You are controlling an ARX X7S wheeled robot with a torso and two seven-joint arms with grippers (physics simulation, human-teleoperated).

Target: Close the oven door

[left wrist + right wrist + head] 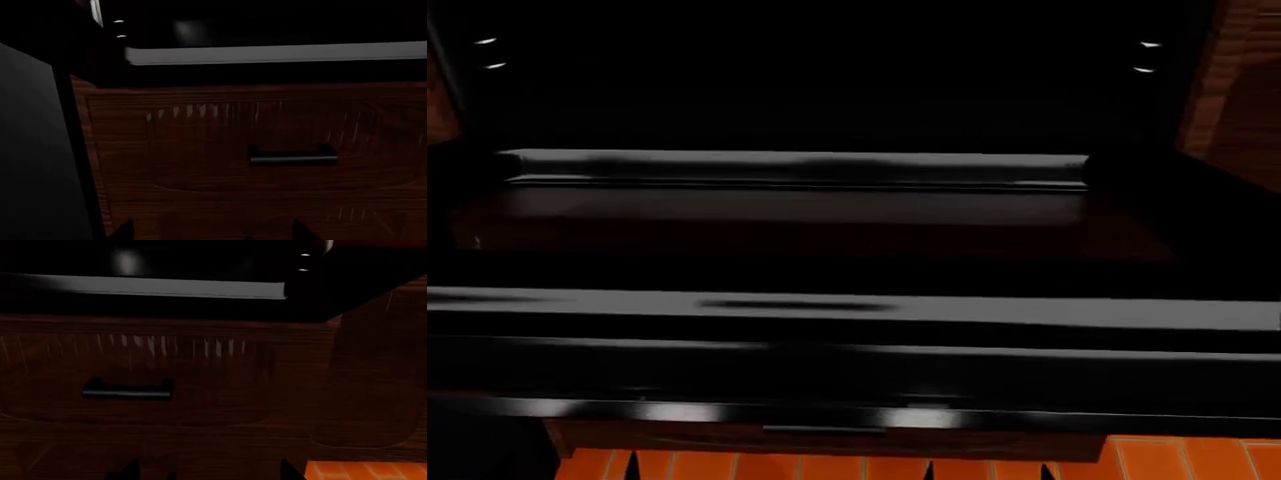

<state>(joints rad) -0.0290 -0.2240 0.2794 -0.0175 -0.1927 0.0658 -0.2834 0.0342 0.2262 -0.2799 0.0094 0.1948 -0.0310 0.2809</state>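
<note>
In the head view the oven door (854, 340), a wide glossy black panel, lies folded down flat in front of the dark oven cavity (827, 80). Its pale front edge also shows in the left wrist view, the oven door (267, 52), and in the right wrist view, the oven door (160, 287). Both arms are below it, hidden from the head view. My left gripper (212, 235) is open, its dark fingertips (123, 231) wide apart with nothing between them. My right gripper (210, 474) is open too and holds nothing.
Under the oven, a brown wooden drawer front (220, 145) with a short dark handle (292, 157) faces both wrist cameras, also the drawer handle (127, 390). A black side panel (27, 150) stands to one side. Orange floor tiles (1174, 460) show beneath the door.
</note>
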